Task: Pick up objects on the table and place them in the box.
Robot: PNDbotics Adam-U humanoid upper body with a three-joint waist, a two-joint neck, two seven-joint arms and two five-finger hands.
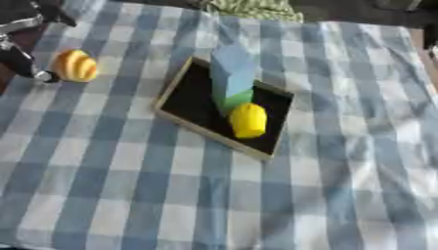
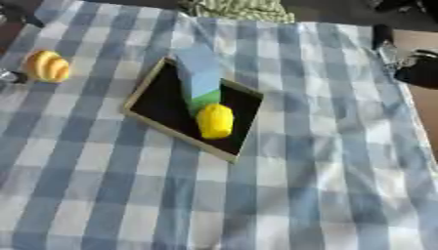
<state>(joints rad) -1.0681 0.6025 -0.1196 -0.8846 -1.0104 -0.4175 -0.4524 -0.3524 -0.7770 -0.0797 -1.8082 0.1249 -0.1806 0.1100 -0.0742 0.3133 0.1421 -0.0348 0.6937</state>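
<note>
Yellow fruit [image 2: 215, 121] and blue-green carton [image 2: 198, 74] in box [image 2: 145, 117]; orange object [image 2: 47, 66] far left on checked cloth [image 2: 299, 185].

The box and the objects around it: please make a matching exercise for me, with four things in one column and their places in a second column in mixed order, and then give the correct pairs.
Things:
1. yellow object
2. orange object
3. blue and green carton
4. left hand

Places:
A. on the checked cloth, left of the box, outside it
B. at the left edge of the left eye view, beside the orange object
C. in the box, at its near side
D. in the box, behind the yellow object

Pairs: 1-C, 2-A, 3-D, 4-B
</note>
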